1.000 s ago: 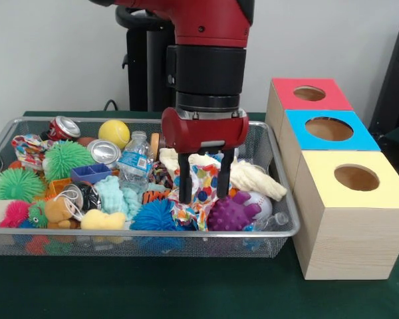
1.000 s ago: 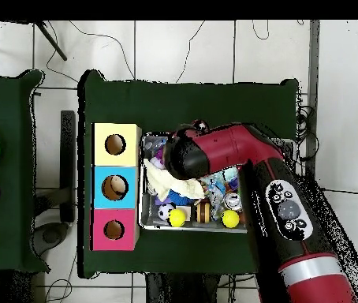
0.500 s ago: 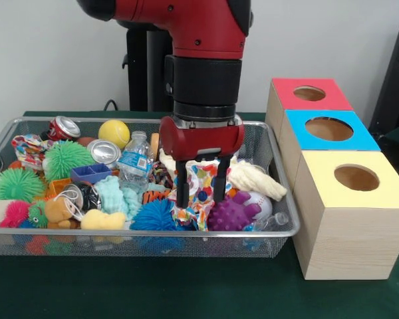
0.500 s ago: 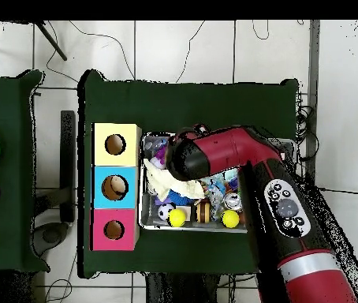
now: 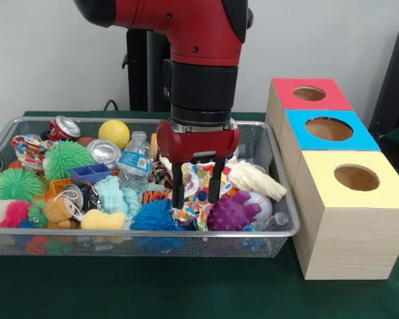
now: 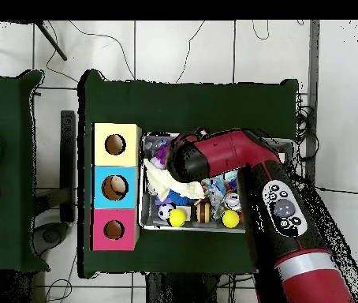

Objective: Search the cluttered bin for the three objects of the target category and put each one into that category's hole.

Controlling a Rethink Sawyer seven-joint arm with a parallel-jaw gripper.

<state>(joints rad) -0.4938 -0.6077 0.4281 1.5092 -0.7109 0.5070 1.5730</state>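
Note:
My gripper [image 5: 195, 194] hangs over the right half of the wire bin [image 5: 153, 234]. Its two black fingers [image 5: 177, 189] are wide open around a colourful patterned cloth [image 5: 197, 176], which lies among the toys. Just right of it lie a purple spiky ball [image 5: 231, 212], a baseball [image 5: 259, 201] and a white plush [image 5: 253, 178]. The overhead view hides the gripper under the red arm [image 6: 214, 154]. Three wooden boxes with holes stand right of the bin: red [image 5: 310, 93], blue [image 5: 329, 128], yellow [image 5: 356, 177].
The bin also holds a blue spiky ball [image 5: 153, 216], a water bottle [image 5: 134, 159], a yellow ball [image 5: 114, 132], crushed cans [image 5: 64, 127], green spiky balls [image 5: 16, 184] and small plush toys. Green cloth covers the table in front.
The gripper has sunk a little and shifted slightly left. Its fingers are still wide open around the patterned cloth.

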